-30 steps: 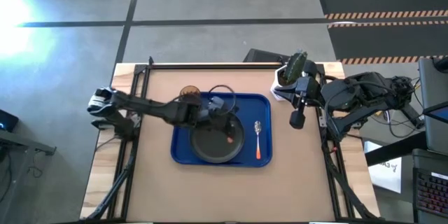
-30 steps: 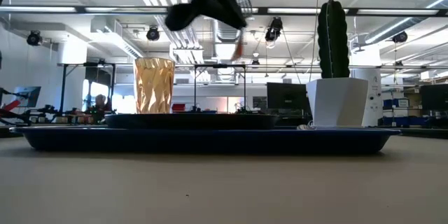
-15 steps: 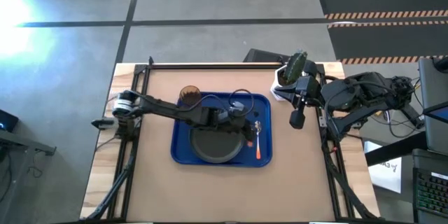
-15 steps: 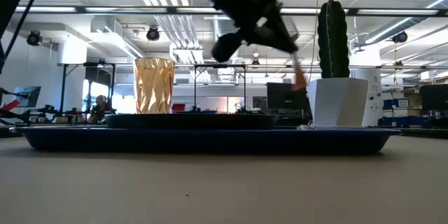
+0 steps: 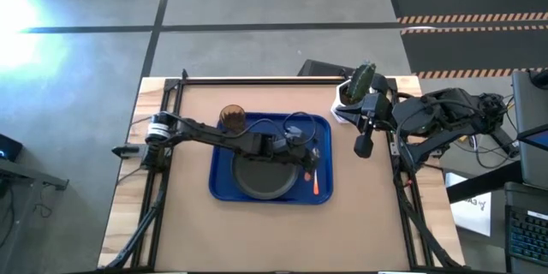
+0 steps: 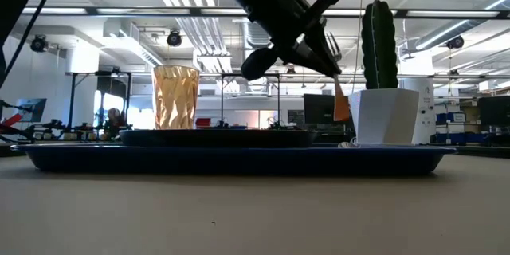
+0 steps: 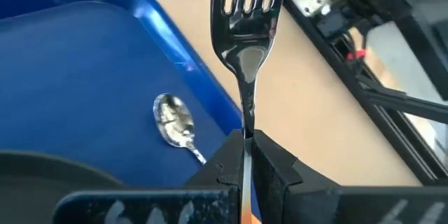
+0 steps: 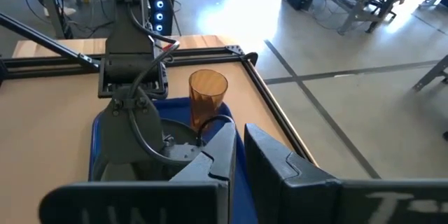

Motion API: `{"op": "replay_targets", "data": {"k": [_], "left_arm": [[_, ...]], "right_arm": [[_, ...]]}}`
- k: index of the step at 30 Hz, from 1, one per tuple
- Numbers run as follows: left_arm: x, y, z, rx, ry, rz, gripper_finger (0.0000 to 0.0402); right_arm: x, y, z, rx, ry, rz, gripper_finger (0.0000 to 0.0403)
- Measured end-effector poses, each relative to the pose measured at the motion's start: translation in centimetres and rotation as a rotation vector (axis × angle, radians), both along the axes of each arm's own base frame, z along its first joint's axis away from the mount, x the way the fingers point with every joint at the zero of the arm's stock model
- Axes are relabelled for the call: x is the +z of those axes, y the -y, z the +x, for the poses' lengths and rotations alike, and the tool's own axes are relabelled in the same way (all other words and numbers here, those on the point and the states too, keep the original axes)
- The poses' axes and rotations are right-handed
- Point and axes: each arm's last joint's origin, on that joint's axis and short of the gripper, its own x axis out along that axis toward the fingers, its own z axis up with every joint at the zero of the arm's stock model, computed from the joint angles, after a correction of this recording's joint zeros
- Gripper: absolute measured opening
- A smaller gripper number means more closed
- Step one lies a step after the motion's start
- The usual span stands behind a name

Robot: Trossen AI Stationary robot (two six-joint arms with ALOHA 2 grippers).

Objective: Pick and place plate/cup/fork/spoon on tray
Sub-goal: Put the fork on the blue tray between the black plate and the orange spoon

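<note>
My left gripper [image 5: 301, 156] hovers over the right part of the blue tray [image 5: 221, 190], shut on the orange-handled fork [image 7: 245, 35], beside the spoon [image 5: 315, 175]. The spoon lies flat on the tray; its bowl also shows in the left wrist view [image 7: 175, 117]. The black plate [image 5: 261, 178] rests on the tray's middle. The amber cup [image 5: 232, 118] stands upright at the tray's far left corner. My right gripper [image 5: 364, 146] is shut and empty, waiting above the table's right side. My left gripper pinches the fork's thin metal neck [image 7: 246, 122] between its two fingers, just behind the tines. The fingers lie across the fork, slanting down toward the table's right. The fork is lifted clear of the tray, tines up, and its orange handle [image 6: 341, 105] hangs below the gripper.
A white pot with a green cactus [image 5: 353, 94] stands on the table just past the tray's far right corner. Bare table lies on the near side of the tray and to its left and right. Black frame rails [image 5: 168, 103] run along the table's edges.
My left gripper has carried the fork from over the plate toward the table's right edge and somewhat down, and now stands over the tray's right part beside the spoon. It has stayed shut on the fork. The handle now hangs lower.
</note>
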Motion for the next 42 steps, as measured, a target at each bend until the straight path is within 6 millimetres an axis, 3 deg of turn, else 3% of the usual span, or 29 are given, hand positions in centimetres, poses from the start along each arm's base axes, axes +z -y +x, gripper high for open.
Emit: {"op": "replay_targets", "data": {"k": [24, 42], "left_arm": [[-1.3, 0.1, -0.5, 0.076, -0.014, -0.037, 0.0000], [-1.8, 1.0, -0.6, 0.033, 0.012, -0.058, 0.0000]], "right_arm": [[0.0, 0.0, 0.0, 0.011, -0.006, -0.024, 0.0022], [0.1, 0.0, 0.0, 0.009, -0.001, -0.020, 0.0022]]}}
